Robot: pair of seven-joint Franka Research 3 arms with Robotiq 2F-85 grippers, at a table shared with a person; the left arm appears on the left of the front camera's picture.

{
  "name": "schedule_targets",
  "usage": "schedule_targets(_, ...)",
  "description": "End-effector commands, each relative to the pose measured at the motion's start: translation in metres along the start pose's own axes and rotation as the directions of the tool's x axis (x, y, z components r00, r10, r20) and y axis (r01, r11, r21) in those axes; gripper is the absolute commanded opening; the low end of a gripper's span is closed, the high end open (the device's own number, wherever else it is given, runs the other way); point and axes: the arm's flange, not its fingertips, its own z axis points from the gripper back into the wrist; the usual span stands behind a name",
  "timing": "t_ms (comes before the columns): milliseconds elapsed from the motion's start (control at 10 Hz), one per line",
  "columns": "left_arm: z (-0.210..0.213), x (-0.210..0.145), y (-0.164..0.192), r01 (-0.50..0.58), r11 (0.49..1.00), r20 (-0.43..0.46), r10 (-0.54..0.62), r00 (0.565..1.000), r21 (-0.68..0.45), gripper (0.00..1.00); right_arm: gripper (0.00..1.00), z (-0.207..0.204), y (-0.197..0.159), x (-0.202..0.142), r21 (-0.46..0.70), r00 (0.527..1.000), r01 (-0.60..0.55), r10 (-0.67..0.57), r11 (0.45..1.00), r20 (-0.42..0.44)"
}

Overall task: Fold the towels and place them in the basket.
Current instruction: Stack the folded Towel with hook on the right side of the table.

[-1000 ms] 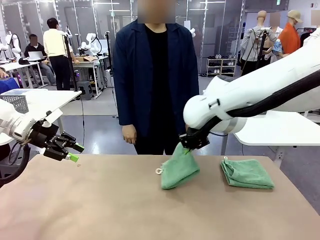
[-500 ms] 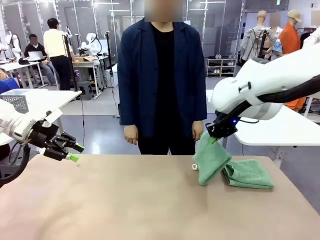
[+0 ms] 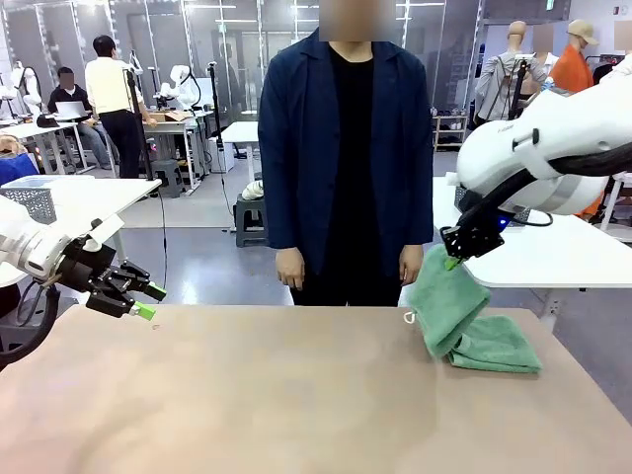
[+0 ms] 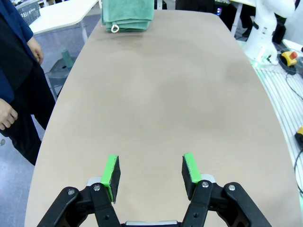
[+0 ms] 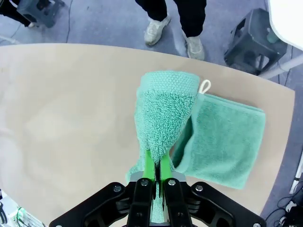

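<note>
A light-green towel hangs from my right gripper, which is shut on its top edge. In the right wrist view the gripper pinches the towel, whose lower end touches the table. Its bottom overlaps the left edge of a second, folded towel lying flat at the table's far right. My left gripper hovers open and empty over the table's left edge. From there both towels appear far off. A basket is partly in view.
A person in a dark jacket stands at the far side, hands down. A white side table stands behind the right end. A pale mesh basket sits on a side table at left. The tan tabletop is bare in the middle.
My right gripper has carried the hanging towel rightward from the table's middle until it reaches the folded towel. The person stepped to the right. The left arm stayed still.
</note>
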Motion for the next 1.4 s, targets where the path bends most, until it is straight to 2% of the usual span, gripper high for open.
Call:
schedule_targets(0,0.001,0.002,0.000,0.004,1.000,0.000,-0.004,1.000,0.002,0.68,0.05,0.012,-0.021,0.003,0.043,1.000,0.005,-0.005,0.999,-0.004)
schedule_targets(300,0.001,0.002,0.000,0.004,1.000,0.000,-0.004,1.000,0.002,0.68,0.05,0.013,-0.040,0.005,0.010,1.000,0.021,-0.021,1.000,0.002)
schedule_targets(400,0.001,0.002,0.000,0.004,1.000,0.000,-0.004,1.000,0.002,0.68,0.05,0.011,-0.044,0.006,-0.037,1.000,0.020,-0.020,0.999,0.016)
schedule_targets(500,0.001,0.002,0.000,0.004,1.000,0.000,-0.004,1.000,0.002,0.68,0.05,0.015,-0.034,0.003,-0.004,0.999,0.040,-0.040,0.999,0.000)
schedule_targets(1100,0.001,0.002,0.000,0.004,1.000,0.000,-0.004,1.000,0.002,0.68,0.05,0.015,-0.034,0.003,-0.004,0.999,0.040,-0.040,0.999,0.000)
schedule_targets(1300,0.001,0.002,0.000,0.004,1.000,0.000,-0.004,1.000,0.002,0.68,0.05,0.010,-0.048,0.004,-0.012,0.999,0.033,-0.034,0.999,-0.024)
